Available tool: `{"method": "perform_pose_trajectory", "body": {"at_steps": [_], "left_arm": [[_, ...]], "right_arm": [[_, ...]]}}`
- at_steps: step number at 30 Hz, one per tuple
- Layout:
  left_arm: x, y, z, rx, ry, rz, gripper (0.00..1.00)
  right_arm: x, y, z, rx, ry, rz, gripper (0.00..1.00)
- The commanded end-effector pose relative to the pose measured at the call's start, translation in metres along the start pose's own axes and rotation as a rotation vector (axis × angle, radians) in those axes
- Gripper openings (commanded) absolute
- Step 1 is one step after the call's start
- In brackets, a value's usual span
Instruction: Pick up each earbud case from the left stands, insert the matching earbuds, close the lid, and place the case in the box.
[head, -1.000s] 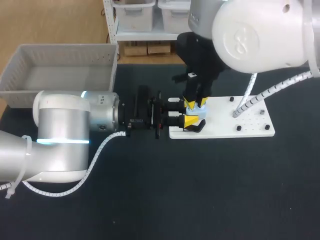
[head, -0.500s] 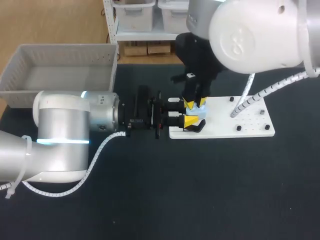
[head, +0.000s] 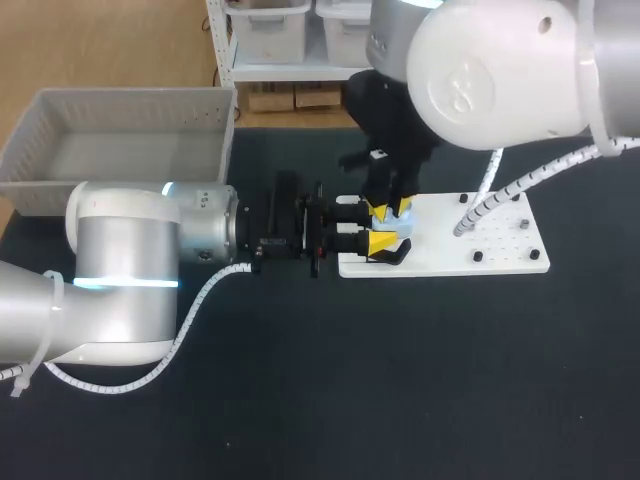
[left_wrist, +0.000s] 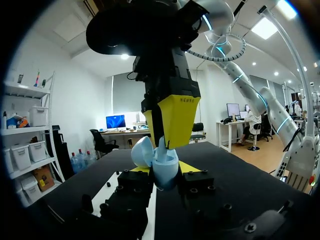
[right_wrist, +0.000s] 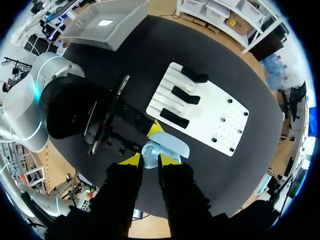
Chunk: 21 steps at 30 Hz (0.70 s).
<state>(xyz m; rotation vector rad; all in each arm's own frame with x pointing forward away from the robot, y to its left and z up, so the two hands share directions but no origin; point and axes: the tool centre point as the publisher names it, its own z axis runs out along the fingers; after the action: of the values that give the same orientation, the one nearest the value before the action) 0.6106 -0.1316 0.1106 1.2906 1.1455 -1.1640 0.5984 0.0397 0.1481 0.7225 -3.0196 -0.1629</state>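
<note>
Black tabletop (head: 450, 380); grey basket (head: 40, 140) sits at its far-left corner; white board (head: 500, 235) lies right of centre, long side along the far edge; three black stands (right_wrist: 186, 95) in a row on the board's left part, small black pegs on its right part.

Left gripper (head: 376, 243) comes in level from the left and stops over the board's left edge, by its near-left corner; fingers pinch the case (head: 386, 228) from two sides, yellow tips flat against its lower half; the case is off the stands, well above the board.

Case is light blue, upright, lid (left_wrist: 142, 150) swung open and tilted back to one side; left wrist view shows the open body facing up between the black finger blocks.

Right gripper (head: 390, 208) hangs straight down over the case from the far side; tips sit right at the open mouth, touching or nearly so; its own wrist view puts the case body directly under and between the tips, lid ahead of them; it grips something, can't tell what, the tip area is hidden by the case and the yellow pads.
</note>
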Motion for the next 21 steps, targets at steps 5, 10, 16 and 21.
{"method": "perform_pose_trajectory", "body": {"at_steps": [5, 10, 16, 21], "left_arm": [[0.000, -0.001, 0.000, -0.007, -0.002, 0.003, 0.00], [0.000, -0.001, 0.000, -0.007, -0.002, 0.003, 0.00], [0.000, -0.001, 0.000, -0.007, -0.002, 0.003, 0.00], [0.000, -0.001, 0.000, -0.007, -0.002, 0.003, 0.00]], "right_arm": [[0.005, 0.004, -0.009, 0.005, -0.002, -0.011, 1.00], [0.017, 0.008, -0.028, -0.003, -0.030, -0.032, 1.00], [0.003, -0.010, -0.046, -0.014, -0.123, 0.113, 1.00], [-0.019, -0.034, -0.049, 0.006, -0.226, 0.279, 1.00]]}}
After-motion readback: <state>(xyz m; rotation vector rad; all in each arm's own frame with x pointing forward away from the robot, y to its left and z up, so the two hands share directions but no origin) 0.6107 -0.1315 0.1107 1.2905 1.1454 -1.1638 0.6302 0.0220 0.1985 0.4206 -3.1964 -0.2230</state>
